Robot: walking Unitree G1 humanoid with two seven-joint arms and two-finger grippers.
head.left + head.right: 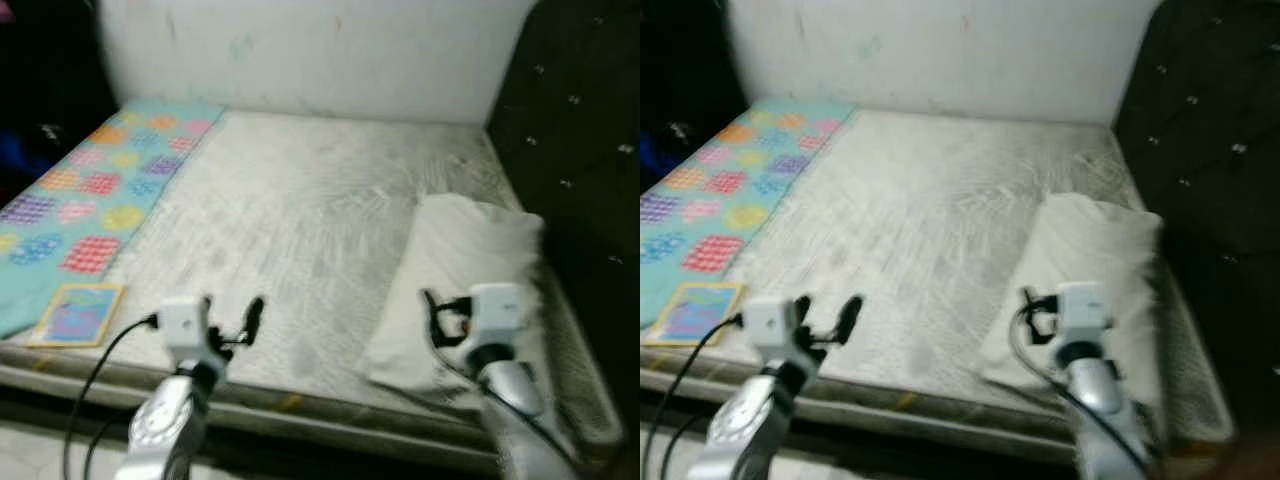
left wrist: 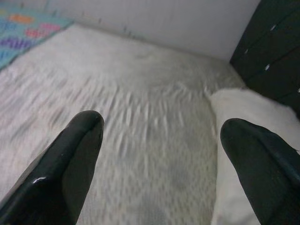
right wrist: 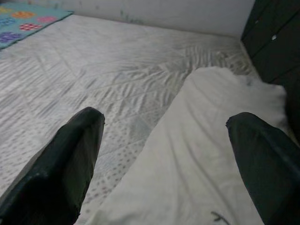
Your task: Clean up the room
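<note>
A bare white mattress (image 1: 300, 220) lies before me. On its right side, against the dark headboard (image 1: 580, 130), rests a white pillow (image 1: 470, 270). My right gripper (image 3: 166, 164) hovers open just over the pillow's near end, with nothing between its fingers (image 3: 65, 164). Over the mattress's front edge my left gripper (image 1: 232, 312) is held open and empty, the pillow (image 2: 248, 122) off to its right. A colourful patterned blanket (image 1: 90, 200) covers the mattress's left strip. A small picture book (image 1: 78, 314) lies on the blanket's near corner.
A white wall (image 1: 320, 50) runs behind the bed. The tufted dark headboard closes off the right side. Dark clutter (image 1: 40, 90) sits at the far left beyond the blanket. The bed's front edge (image 1: 300, 410) is close below my arms.
</note>
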